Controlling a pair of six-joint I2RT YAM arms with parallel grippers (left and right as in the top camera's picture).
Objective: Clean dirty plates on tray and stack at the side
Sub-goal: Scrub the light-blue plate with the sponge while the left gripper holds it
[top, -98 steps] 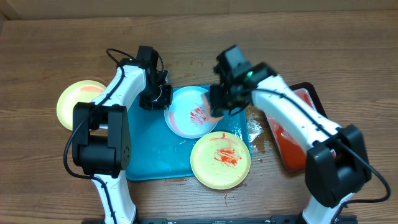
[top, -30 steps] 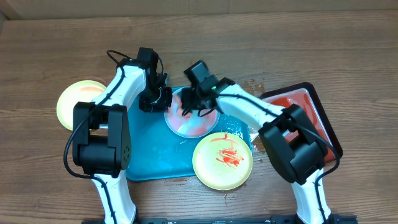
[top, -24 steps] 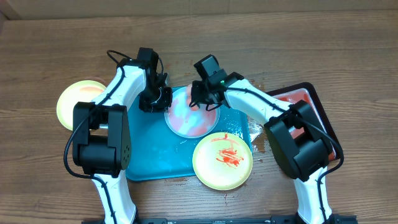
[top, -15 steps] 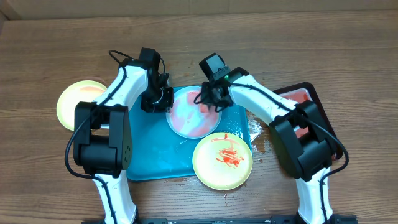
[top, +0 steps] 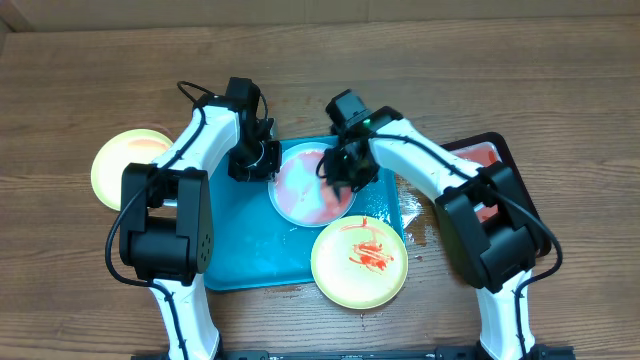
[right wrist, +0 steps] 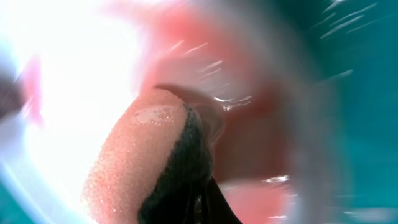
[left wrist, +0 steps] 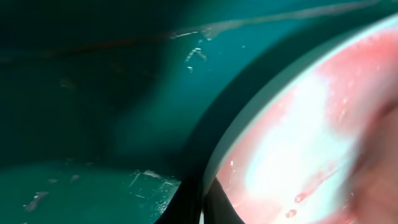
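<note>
Three plates are in view. The blue plate (top: 305, 195), smeared pink, lies at 1 o'clock on the tray (top: 245, 250). The streaked yellow plate (top: 360, 262) overhangs the tray's 5 o'clock corner. The other yellow plate (top: 128, 165) sits on the tabletop (top: 80, 280) at the tray's 9 o'clock. The left fingers (top: 262, 166) pinch the blue plate's 9 o'clock rim. The right fingers (top: 343, 172) clench a sponge (right wrist: 143, 174) pressed on its 3 o'clock side.

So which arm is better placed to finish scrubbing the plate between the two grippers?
Right. The right gripper is shut on the sponge, which rests on the plate; the left gripper only pinches the plate's rim, steadying it.
</note>
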